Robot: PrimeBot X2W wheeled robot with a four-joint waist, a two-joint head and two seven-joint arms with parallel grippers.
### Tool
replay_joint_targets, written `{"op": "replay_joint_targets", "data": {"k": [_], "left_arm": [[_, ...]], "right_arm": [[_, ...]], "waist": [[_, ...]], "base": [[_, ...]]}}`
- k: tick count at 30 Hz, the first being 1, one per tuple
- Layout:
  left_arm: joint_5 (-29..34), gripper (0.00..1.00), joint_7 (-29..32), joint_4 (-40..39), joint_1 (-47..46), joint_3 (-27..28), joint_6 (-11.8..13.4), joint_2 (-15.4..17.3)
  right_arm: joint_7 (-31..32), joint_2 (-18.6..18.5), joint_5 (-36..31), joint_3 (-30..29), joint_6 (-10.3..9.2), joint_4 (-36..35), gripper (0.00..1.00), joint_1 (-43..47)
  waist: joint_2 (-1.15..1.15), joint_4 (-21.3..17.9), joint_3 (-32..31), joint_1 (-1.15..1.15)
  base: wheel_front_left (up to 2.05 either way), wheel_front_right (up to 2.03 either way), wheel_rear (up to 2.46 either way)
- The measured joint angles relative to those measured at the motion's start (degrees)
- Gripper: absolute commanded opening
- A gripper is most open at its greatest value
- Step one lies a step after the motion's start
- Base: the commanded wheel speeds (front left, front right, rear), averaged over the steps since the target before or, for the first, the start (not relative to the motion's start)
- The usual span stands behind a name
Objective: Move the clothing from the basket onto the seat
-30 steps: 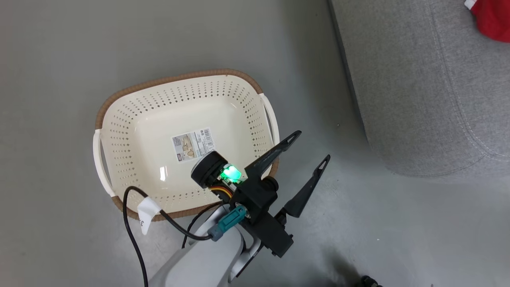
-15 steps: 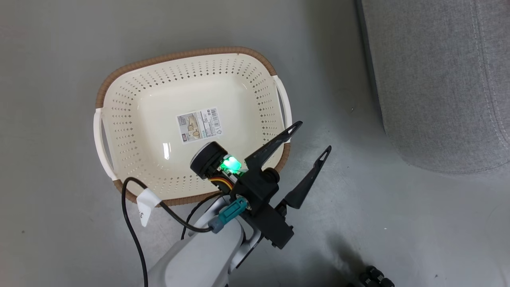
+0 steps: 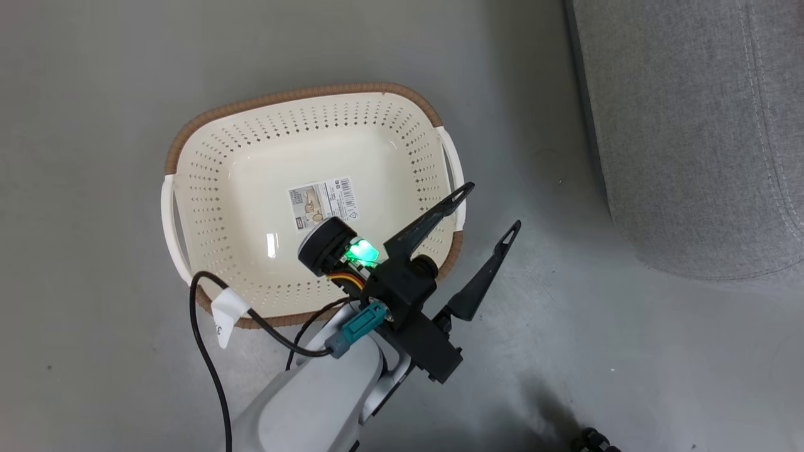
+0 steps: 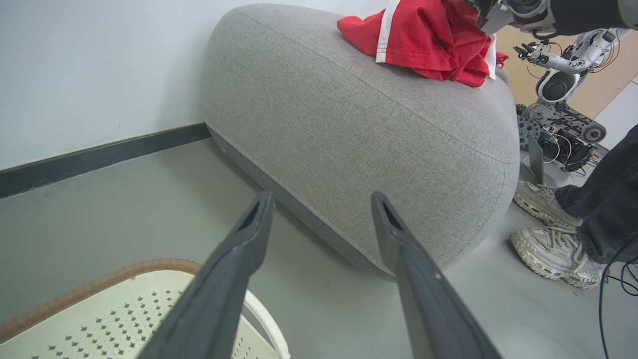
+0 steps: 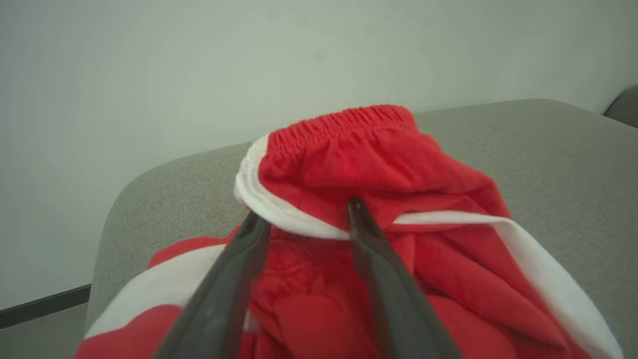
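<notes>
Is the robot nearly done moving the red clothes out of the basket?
Nearly. Done: the basket holds no clothes, just its label sticker, and the red clothing lies on the grey seat. In hand: the right hand has its fingers parted at the red shorts on that pile, seemingly letting go. The left hand is open, holding nothing, near the basket's rim. Left: probably only pulling the right hand away.
</notes>
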Motion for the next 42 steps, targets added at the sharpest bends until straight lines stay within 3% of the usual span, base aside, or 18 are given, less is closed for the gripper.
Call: {"op": "replay_joint_targets", "data": {"k": [11, 22, 42], "left_arm": [[-2.8, 1.0, 0.0, 0.4, 0.1, 0.4, 1.1, 0.0], [-5.7, 1.0, 0.0, 1.4, 2.7, 3.6, 3.3, -0.1], [-7.0, 1.0, 0.0, 5.4, 11.0, 12.7, 7.2, -0.5]], "right_arm": [[-0.5, 1.1, -0.6, 1.8, 0.51, -3.2, 1.0, 4.8], [-0.5, 4.5, -1.1, 4.7, 0.51, -13.3, 1.0, 13.2], [-0.5, 9.1, 0.2, 12.0, 0.51, -26.2, 1.0, 30.6]], "waist": [[0.0, 1.1, -4.6, 0.0], [0.0, 2.8, -10.8, -0.01], [-0.01, 10.3, -22.1, -0.01]], "base": [[0.0, 0.0, 0.0], [0.0, 0.0, 0.0], [0.0, 0.0, 0.0]]}}
